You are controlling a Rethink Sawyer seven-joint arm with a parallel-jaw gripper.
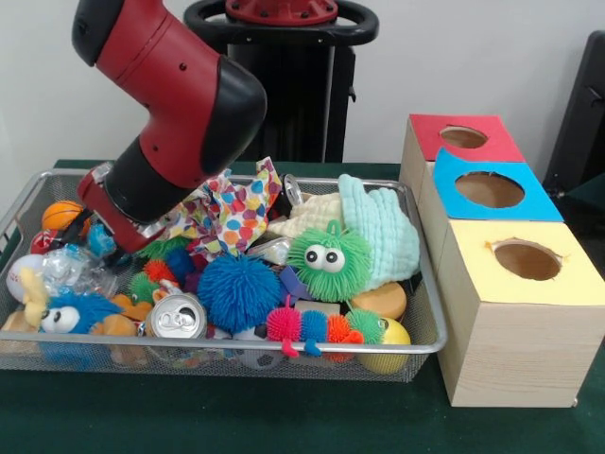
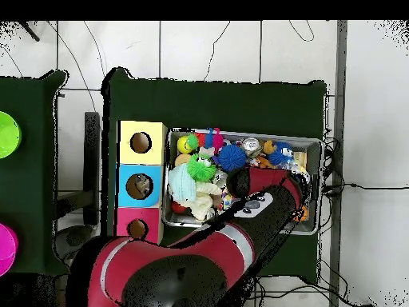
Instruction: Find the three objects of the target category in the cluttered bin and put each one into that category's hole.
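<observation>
Lab setup, looks like: my pedestal (image 1: 282, 38) bolted at a green-clothed table (image 1: 284, 421), white tiled floor (image 2: 208, 48) with loose cables (image 2: 351, 188), plain white wall (image 1: 454, 57), test boxes (image 1: 501, 255) staged beside me.

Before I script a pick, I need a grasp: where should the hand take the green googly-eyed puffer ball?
Take the green puffer ball across its round body, from straight above. It sits on top of the clutter in the bin, with its top exposed and soft spikes all round; the mint cloth crowds one side.
</observation>
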